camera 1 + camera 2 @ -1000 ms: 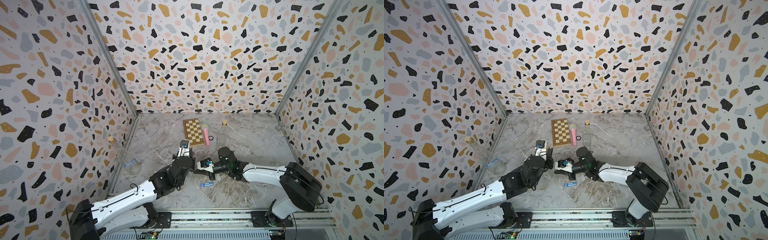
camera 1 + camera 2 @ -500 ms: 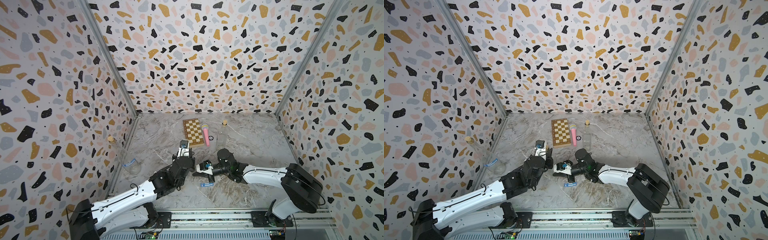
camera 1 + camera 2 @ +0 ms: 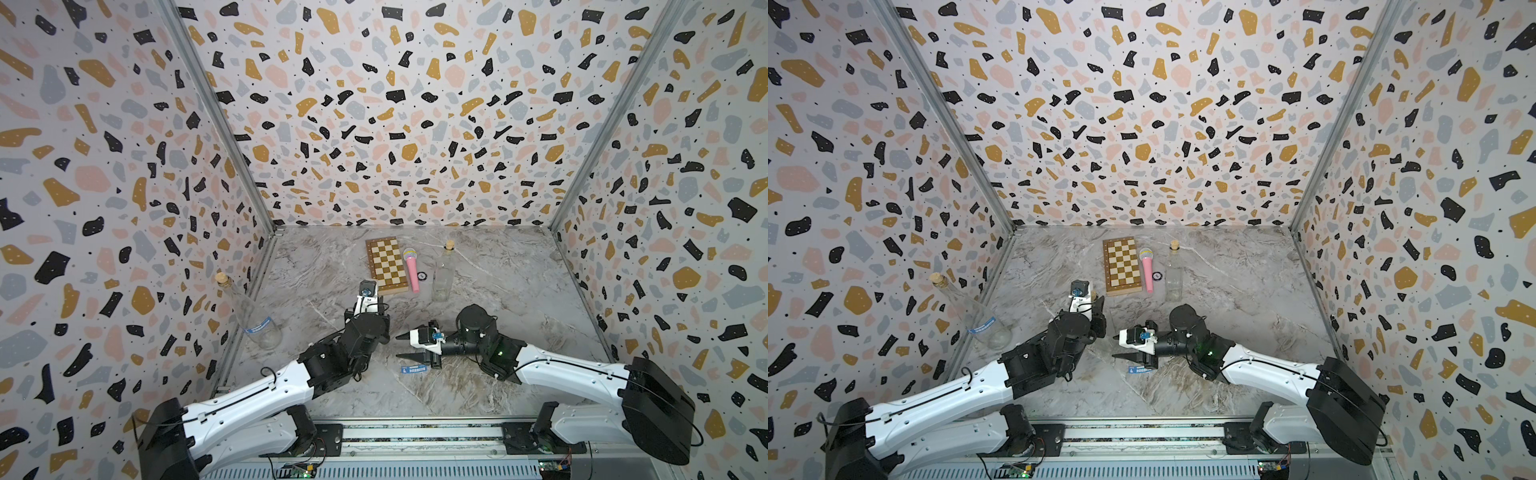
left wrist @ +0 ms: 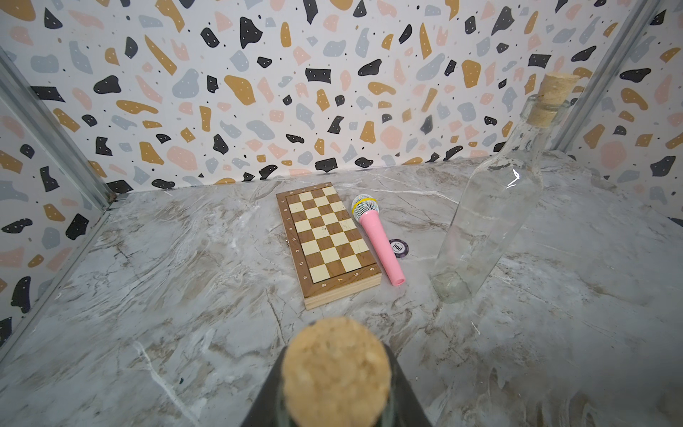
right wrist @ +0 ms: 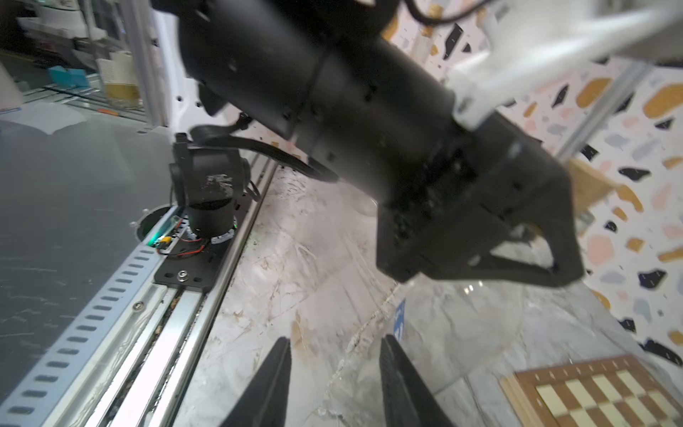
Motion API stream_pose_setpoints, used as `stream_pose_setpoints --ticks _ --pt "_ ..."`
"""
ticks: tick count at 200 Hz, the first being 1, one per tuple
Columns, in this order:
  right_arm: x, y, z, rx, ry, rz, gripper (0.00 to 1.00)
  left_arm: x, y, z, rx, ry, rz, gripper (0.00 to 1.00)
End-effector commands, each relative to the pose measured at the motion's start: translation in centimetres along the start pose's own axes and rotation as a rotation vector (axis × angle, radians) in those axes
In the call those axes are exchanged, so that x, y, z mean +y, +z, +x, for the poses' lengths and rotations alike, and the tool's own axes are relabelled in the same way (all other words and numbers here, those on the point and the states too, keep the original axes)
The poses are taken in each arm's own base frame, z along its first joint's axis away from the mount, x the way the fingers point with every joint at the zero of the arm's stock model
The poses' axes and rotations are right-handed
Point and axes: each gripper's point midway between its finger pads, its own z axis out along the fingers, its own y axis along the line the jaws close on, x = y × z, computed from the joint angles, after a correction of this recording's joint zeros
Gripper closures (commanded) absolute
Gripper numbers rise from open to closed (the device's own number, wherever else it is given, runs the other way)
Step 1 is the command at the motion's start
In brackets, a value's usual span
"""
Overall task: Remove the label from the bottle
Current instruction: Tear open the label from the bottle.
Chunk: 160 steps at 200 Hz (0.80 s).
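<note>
While L gripper (image 3: 374, 309) grips the corked bottle (image 4: 334, 373) by its neck, R gripper (image 3: 399, 347) stands open, nothing inside — blue label (image 3: 414, 369) lies on table (image 3: 498, 291) at its near side.

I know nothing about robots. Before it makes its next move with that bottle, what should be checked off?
1. Left tool grips the held bottle, whose cork shows at its tip: ok.
2. Right tool is empty, jaws apart: ok.
3. Blue label lies loose on the table: ok.
4. Held bottle is fully bare: cannot tell, the arm hides most of its glass.
5. Every bottle is bare: not ok, the wall-side bottle wears a blue band.
6. Chessboard and microphone lie apart from both arms: ok.
</note>
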Motion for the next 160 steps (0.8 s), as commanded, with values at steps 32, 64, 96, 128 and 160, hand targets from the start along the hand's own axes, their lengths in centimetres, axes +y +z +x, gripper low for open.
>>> stream_pose_setpoints --ticks 32,64,96,128,160 --pt "-1.6 0.3 1.2 -0.026 0.050 0.102 0.49 2.3 -0.6 -3.9 -0.063 -0.150 -0.190 1.00" --pt "-2.2 -0.1 1.7 -0.051 0.058 0.108 0.49 3.8 -0.9 -4.7 -0.080 -0.219 -0.322 1.00" --pt "-3.2 -0.5 1.7 -0.088 0.068 0.115 0.48 4.7 -1.1 -5.3 -0.120 -0.283 -0.401 1.00" --pt "-3.9 -0.2 1.8 -0.110 0.074 0.088 0.49 5.4 -1.4 -6.0 -0.148 -0.352 -0.481 1.00" --pt "-4.4 0.4 2.2 -0.121 0.075 0.052 0.49 5.8 -1.5 -6.0 -0.159 -0.393 -0.541 1.00"
